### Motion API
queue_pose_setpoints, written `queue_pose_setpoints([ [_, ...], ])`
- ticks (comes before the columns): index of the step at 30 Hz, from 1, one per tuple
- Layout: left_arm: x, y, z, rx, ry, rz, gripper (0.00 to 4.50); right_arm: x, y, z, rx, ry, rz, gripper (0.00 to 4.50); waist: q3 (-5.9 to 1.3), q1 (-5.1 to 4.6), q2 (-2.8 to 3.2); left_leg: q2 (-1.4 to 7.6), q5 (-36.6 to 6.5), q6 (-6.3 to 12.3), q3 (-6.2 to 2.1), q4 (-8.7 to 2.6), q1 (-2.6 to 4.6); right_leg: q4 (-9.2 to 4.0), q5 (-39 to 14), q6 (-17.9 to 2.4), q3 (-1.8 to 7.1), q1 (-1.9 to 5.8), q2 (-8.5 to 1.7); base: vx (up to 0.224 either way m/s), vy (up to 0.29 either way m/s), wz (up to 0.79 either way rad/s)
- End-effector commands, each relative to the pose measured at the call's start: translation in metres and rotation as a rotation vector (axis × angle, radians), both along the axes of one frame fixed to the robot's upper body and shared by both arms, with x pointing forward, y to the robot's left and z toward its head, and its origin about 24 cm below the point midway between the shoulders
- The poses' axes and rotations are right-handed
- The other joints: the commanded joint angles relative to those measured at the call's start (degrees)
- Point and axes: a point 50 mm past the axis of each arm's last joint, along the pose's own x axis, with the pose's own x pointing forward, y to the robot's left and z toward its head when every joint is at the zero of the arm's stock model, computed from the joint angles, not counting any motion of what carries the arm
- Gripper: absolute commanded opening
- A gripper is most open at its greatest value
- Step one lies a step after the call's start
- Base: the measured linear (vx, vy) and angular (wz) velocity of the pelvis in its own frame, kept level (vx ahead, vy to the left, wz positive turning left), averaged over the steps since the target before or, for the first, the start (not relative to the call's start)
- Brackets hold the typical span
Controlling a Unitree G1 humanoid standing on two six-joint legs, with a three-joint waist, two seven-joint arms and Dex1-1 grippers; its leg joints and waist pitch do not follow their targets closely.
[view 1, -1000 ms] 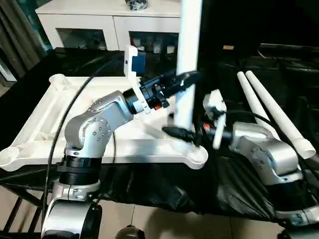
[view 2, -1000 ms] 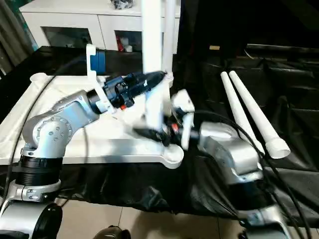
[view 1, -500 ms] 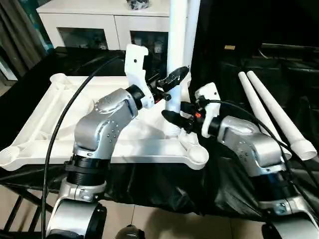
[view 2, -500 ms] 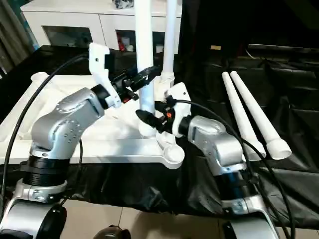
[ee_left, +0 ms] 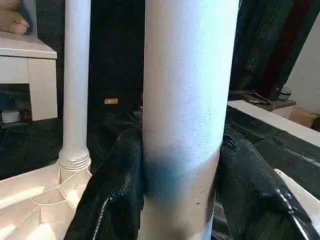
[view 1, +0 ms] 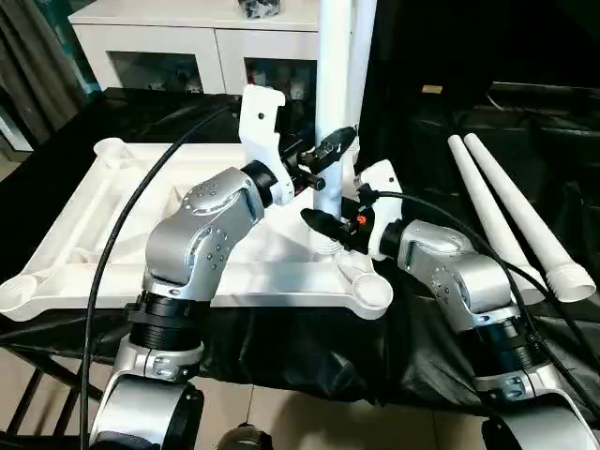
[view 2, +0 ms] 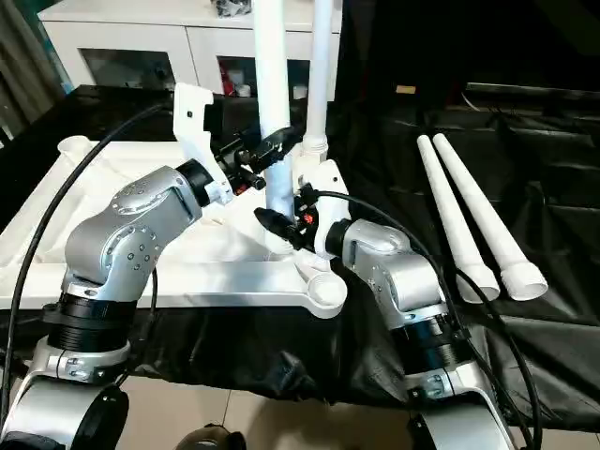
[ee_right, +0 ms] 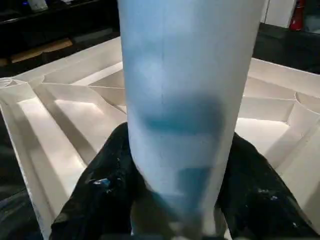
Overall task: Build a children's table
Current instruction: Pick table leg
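Pincers, left [view 1: 336, 148] and right [view 1: 323, 223], both clamp the upright leg [view 2: 272, 94] I'm steering. Two spare legs [view 1: 511, 211] lie on the black-draped surface [view 1: 441, 122]. White cabinet [view 1: 202, 37] behind.

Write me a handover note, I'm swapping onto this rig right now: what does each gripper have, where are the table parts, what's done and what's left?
Left gripper: shut on the upright leg, higher up.
Right gripper: at the same leg near its base, fingers on either side; a firm grip can't be confirmed.
Tabletop: upside down on the black cloth, ribs showing.
Done: one leg already stands in the far right corner socket.
In progress: the held leg stands beside the near right corner socket, not in it.
Left: seat this leg, then fit the two spare legs lying to the right on the cloth.
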Motion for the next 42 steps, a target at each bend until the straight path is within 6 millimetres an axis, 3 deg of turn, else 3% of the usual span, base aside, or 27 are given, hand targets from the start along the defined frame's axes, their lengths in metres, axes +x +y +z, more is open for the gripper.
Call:
queue_pose_setpoints([
  [1, -0.003, 0.000, 0.012, -0.016, -0.036, -0.026, 2.40, 0.004, -0.006, 0.010, 0.030, -0.027, 0.001, 1.91, -4.45, -0.29, -0.96, 3.06, -8.10, 0.48, -1.72, -3.74, 1.60, -3.55, -8.27, -10.25, 2.53, 2.58, -3.41, 0.000, 0.000, 0.00],
  [5, -0.004, 0.002, 0.012, -0.045, -0.030, -0.082, 2.61, -0.001, -0.010, 0.017, 0.089, -0.041, 0.065, 1.90, -4.50, -0.14, -0.98, 2.98, -7.58, 1.37, -1.66, -3.56, 1.50, -3.41, -7.20, -11.03, 2.49, 2.73, -3.44, 0.000, 0.000, 0.00],
  [7, -0.005, 0.004, 0.010, -0.058, -0.023, -0.122, 2.98, -0.008, -0.012, 0.022, 0.129, -0.050, 0.147, 1.90, -4.52, 0.05, -0.80, 3.05, -7.71, 1.74, -1.67, -3.53, 1.61, -3.48, -6.96, -10.89, 2.49, 2.79, -3.40, 0.000, 0.000, 0.00],
  [12, -0.006, 0.010, 0.006, -0.127, -0.012, -0.236, 3.01, -0.030, -0.019, 0.024, 0.143, -0.031, 0.356, 1.89, -4.47, 0.13, -0.61, 3.12, -8.40, 2.30, -1.74, -3.54, 1.57, -3.48, -7.05, -11.41, 2.45, 2.84, -3.34, 0.000, 0.000, 0.00],
  [17, -0.001, 0.012, 0.006, -0.139, 0.006, -0.239, 2.83, -0.040, -0.023, 0.023, 0.138, -0.005, 0.440, 1.89, -4.34, -0.09, -0.45, 3.07, -10.76, 1.09, -1.89, -3.73, 1.55, -3.96, -10.78, -11.13, 2.37, 2.89, -3.47, 0.000, 0.000, 0.00],
  [21, 0.000, 0.011, 0.008, -0.161, 0.006, -0.244, 2.62, -0.042, -0.024, 0.023, 0.140, 0.000, 0.448, 1.89, -4.31, -0.14, -0.45, 3.17, -11.53, 0.47, -1.93, -3.77, 1.70, -4.05, -11.89, -11.09, 2.40, 2.72, -3.53, 0.000, 0.000, 0.00],
  [23, 0.000, 0.011, 0.009, -0.184, 0.011, -0.246, 2.32, -0.042, -0.025, 0.023, 0.141, 0.001, 0.447, 1.89, -4.42, -0.03, -0.51, 3.12, -10.58, 0.72, -1.90, -3.66, 1.62, -3.83, -10.39, -11.42, 2.39, 2.79, -3.49, 0.000, 0.000, 0.00],
  [25, 0.000, 0.011, 0.010, -0.199, 0.012, -0.245, 2.26, -0.042, -0.025, 0.024, 0.141, 0.002, 0.448, 1.89, -4.42, -0.01, -0.83, 3.10, -10.15, 1.04, -1.84, -3.62, 1.58, -3.82, -10.07, -11.54, 2.39, 2.81, -3.52, 0.000, 0.000, 0.00],
  [27, 0.000, 0.011, 0.010, -0.205, 0.014, -0.244, 2.14, -0.042, -0.025, 0.024, 0.141, 0.002, 0.447, 1.89, -4.44, 0.04, -0.65, 3.16, -9.82, 1.16, -1.86, -3.59, 1.59, -3.76, -9.87, -11.86, 2.37, 2.74, -3.53, 0.000, 0.000, 0.00],
  [29, 0.000, 0.010, 0.011, -0.197, 0.011, -0.237, 1.95, -0.041, -0.025, 0.024, 0.130, -0.005, 0.439, 1.89, -4.48, 0.01, -0.93, 3.18, -9.34, 1.46, -1.85, -3.56, 1.58, -3.67, -9.34, -11.84, 2.38, 2.79, -3.52, 0.000, 0.000, 0.00],
  [32, 0.001, 0.009, 0.011, -0.142, 0.011, -0.216, 1.92, -0.035, -0.023, 0.022, 0.126, 0.010, 0.391, 2.59, -4.42, -0.01, -1.06, 3.17, -8.86, 1.65, -1.82, -3.56, 1.52, -3.64, -9.50, -11.86, 2.39, 2.74, -3.52, 0.000, 0.000, 0.00],
  [37, 0.004, 0.006, 0.010, -0.025, 0.008, -0.173, 1.88, -0.029, -0.021, 0.021, 0.071, -0.005, 0.344, 3.02, -4.29, -0.05, -1.02, 3.20, -9.33, 1.11, -1.84, -3.69, 1.64, -3.89, -11.71, -10.69, 2.45, 2.60, -3.58, 0.000, 0.000, 0.00],
  [42, 0.008, 0.002, 0.013, 0.100, -0.006, -0.079, 1.85, -0.017, -0.018, 0.018, 0.000, -0.010, 0.233, 3.07, -4.40, -0.18, -1.12, 3.18, -8.97, 0.18, -1.88, -3.68, 1.69, -3.73, -11.70, -9.83, 2.50, 2.47, -3.55, 0.000, 0.000, 0.00],
])
